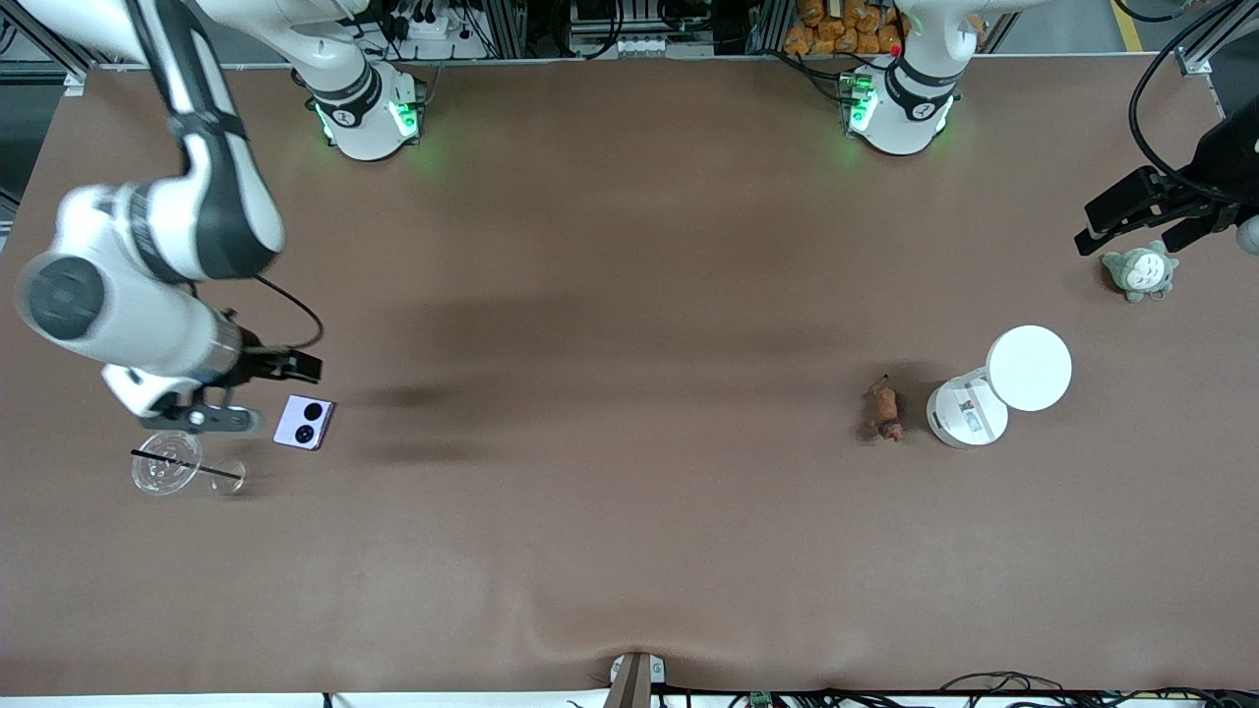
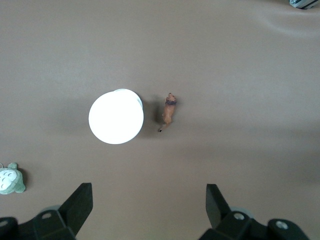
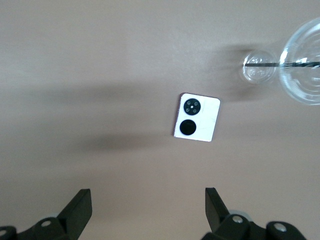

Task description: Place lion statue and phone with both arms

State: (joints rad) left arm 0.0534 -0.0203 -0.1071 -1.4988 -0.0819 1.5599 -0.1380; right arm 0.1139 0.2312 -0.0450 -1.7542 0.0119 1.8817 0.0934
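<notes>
A broad brown table (image 1: 629, 551) fills the view; cables and perhaps metal framing (image 1: 511, 25) line its edge.

- A brown table (image 1: 629, 551) is seen.
- Toward the right arm's end, a lavender phone (image 1: 304, 422) is laid flat, just beside a clear glass (image 1: 169, 462).
- Toward the left arm's end, a lion statue (image 1: 885, 409) is laid beside a white container (image 1: 969, 413); a grey-green plush (image 1: 1139, 271) is set well apart.

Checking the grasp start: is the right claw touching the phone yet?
Apart. The right wrist view shows the open right claw with bare table between its fingers and the phone.
</notes>
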